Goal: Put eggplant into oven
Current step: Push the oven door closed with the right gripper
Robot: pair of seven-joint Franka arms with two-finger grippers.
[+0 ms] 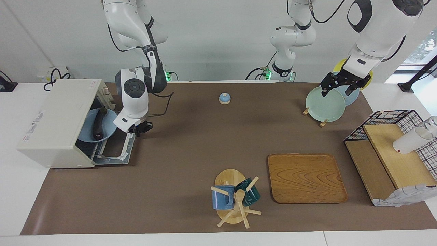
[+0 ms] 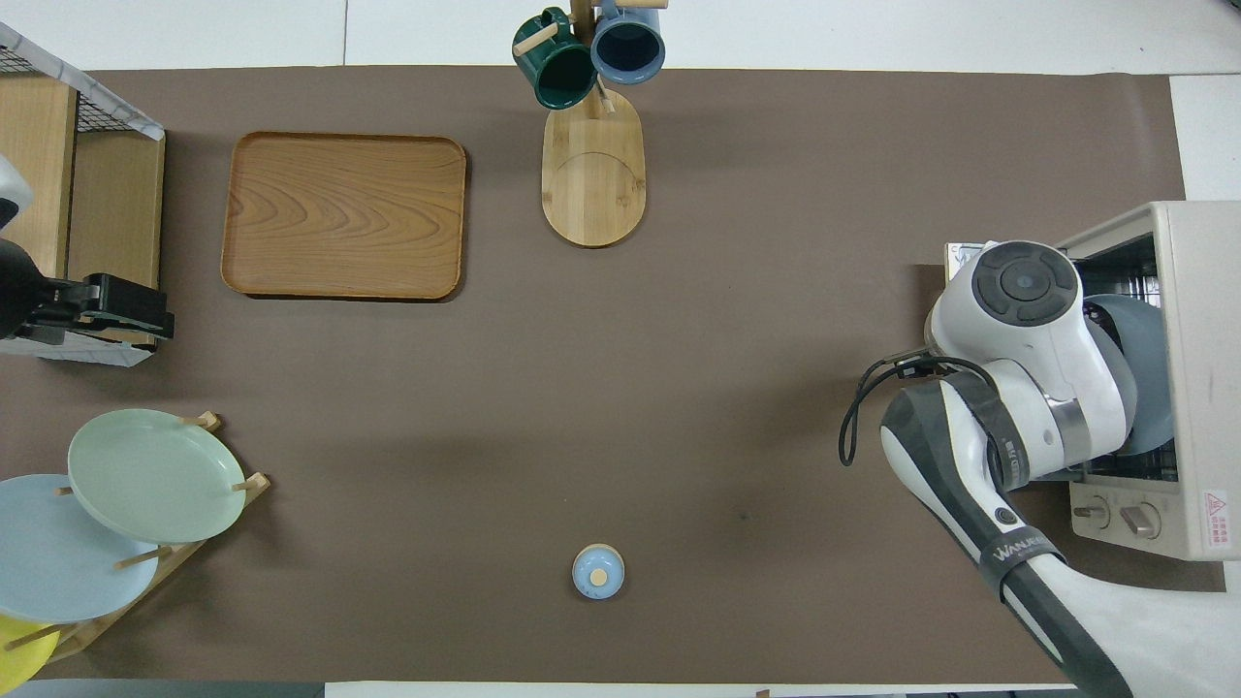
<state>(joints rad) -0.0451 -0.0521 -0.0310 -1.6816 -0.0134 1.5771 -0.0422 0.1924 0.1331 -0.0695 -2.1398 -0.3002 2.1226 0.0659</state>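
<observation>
Your right gripper (image 1: 140, 129) hangs just over the rim of the oven's dropped door (image 1: 116, 150), at about three o'clock from the blue plate (image 1: 102, 131) in the facing view; you cannot tell from here whether its fingers are parted or closed, but nothing appears to be carried in them. The eggplant (image 1: 98, 123) lies lengthwise on that plate, and the plate sits in the mouth of the oven (image 1: 56, 121) on the wire rack, part of it seemingly past the opening toward the door. So the task looks almost done, with the plate possibly not fully seated.

Watch two things. If you back the wrist away carelessly, the bulky forearm could clip the plate's rim or the door edge and drag the plate out, and the glossy eggplant would roll off. If you shut the door with the plate protruding, the door would jam against it.

Your left gripper (image 1: 341, 87) waits above the plate rack (image 1: 315, 116) at the left arm's end, near the green plate (image 1: 324, 104), apparently holding nothing. The wooden tray (image 1: 305, 177) at four o'clock from table centre carries nothing; the mug stand (image 1: 234, 201) holds two mugs
</observation>
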